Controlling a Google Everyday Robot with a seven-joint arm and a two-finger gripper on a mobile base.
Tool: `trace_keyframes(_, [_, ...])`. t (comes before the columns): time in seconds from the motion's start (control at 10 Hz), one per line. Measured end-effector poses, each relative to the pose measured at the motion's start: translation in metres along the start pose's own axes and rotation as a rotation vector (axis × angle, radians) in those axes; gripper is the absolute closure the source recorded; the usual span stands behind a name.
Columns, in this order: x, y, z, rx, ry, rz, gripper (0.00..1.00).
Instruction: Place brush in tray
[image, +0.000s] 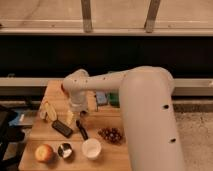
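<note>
Apple (43, 152), white cup (91, 148), grapes (111, 134), black block (62, 128)

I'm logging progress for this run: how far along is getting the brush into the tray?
Done: nothing yet; the brush lies on the wooden table, outside the tray, whose green edge shows behind the arm. In hand: the gripper hangs open just above the brush's far end, holding nothing. Left: grasp the brush, lift it, carry it to the tray and release.
</note>
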Motion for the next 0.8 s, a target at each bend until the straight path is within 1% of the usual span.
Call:
trace_keyframes(0.2, [0.0,-0.007,0.019,-0.002,0.036,0.032,0.2])
trace_keyframes(0.3, [0.0,-0.01,0.028,-0.003,0.053,0.059,0.2])
trace_keyframes(0.4, [-0.001,-0.013,0.031,-0.001,0.06,0.073,0.22])
trace_keyframes(0.5, [-0.003,-0.016,0.034,0.005,0.066,0.085,0.31])
trace_keyframes(0.6, [-0.004,-0.017,0.034,0.006,0.068,0.088,0.37])
trace_keyframes(0.8, [-0.008,-0.016,0.037,0.008,0.072,0.098,0.57])
